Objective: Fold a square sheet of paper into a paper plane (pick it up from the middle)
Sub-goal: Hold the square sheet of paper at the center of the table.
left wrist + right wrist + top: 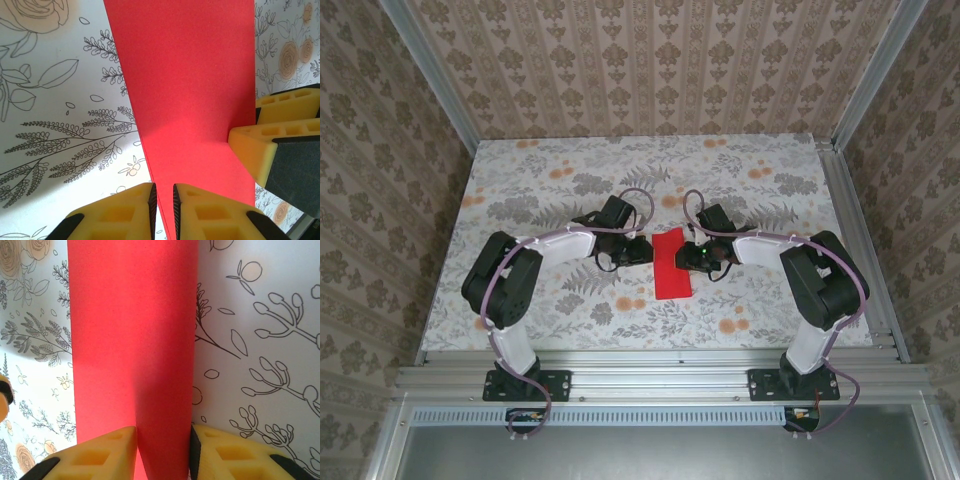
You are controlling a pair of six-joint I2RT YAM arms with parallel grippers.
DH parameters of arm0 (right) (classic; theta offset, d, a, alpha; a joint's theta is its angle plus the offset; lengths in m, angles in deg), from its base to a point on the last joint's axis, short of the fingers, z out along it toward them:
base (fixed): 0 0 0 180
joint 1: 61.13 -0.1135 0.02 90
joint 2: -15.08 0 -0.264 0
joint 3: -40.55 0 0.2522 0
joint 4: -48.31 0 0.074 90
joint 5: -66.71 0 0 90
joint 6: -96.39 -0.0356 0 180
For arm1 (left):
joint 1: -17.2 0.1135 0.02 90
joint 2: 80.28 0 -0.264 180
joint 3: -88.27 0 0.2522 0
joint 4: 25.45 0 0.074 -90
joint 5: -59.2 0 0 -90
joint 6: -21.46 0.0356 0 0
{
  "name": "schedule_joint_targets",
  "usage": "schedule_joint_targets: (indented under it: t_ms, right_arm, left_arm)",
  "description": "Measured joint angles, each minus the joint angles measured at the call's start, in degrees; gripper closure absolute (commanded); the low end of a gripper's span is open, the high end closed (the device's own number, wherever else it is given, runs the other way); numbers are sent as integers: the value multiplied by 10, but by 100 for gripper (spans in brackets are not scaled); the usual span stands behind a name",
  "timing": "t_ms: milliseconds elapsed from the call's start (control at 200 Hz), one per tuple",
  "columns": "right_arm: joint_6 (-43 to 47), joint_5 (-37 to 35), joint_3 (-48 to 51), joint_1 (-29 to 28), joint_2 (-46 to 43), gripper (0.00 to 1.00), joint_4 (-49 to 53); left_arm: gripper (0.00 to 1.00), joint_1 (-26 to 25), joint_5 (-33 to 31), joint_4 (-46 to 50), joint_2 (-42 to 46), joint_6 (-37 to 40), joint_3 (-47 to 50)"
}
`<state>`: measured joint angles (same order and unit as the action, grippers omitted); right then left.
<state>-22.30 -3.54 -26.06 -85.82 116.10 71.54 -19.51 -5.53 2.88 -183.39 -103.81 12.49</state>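
- red sheet of paper, folded into a smooth narrow strip, lies mid-table between both grippers.
- left gripper hovers over its tapering edge, yellow foam fingers almost together.
- right gripper straddles the strip; clamped or loose, cannot tell.
- floral tabletop spreads wide around it.

One red sheet of paper lies on one floral table, with two robot arms, the left arm and the right arm, two grippers, the left gripper and the right gripper, and four yellow finger pads, two per gripper.
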Motion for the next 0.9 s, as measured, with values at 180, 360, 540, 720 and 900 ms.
schedule_joint_targets:
  t_ms: [180, 360, 540, 720, 900]
  right_arm:
    - [0, -1, -2, -1, 0, 63, 2]
    - [0, -2, -4, -1, 2, 64, 5]
    - [0, -3, -4, -2, 2, 64, 6]
    - [-2, -3, -4, -2, 2, 64, 5]
    - [-11, -4, -4, -2, 3, 63, 5]
  left_arm:
    - [80, 0, 0, -2, 2, 0, 0]
    - [81, -3, 2, -12, 2, -2, -1]
    - [81, -16, 5, -25, -10, -12, -16]
    - [81, -26, 5, -40, -36, -22, -28]
    - [81, -28, 5, -45, -47, -27, -29]
